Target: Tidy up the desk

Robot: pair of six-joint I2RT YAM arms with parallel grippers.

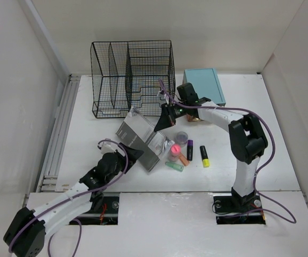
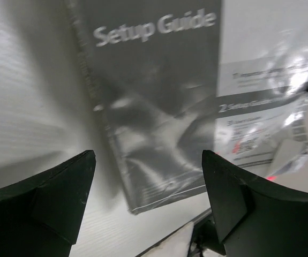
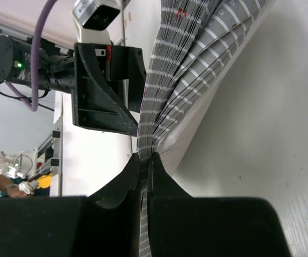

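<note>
The desk (image 1: pixel 274 110), flat matte white, spreads under both grippers. Beyond the right gripper (image 1: pixel 163 122) stands one black wire-mesh file rack (image 1: pixel 132 75), and one teal-topped box (image 1: pixel 204 84) sits to the gripper's right. One glossy grey booklet (image 1: pixel 137 136) lies between the grippers. The right gripper's jaws are pinched tight on its fanned page edge. The left gripper (image 1: pixel 132 156) gapes wide at the booklet's near corner, holding nothing. Four stubby markers (image 1: pixel 204 156) lie just nearer than the right gripper.
</note>
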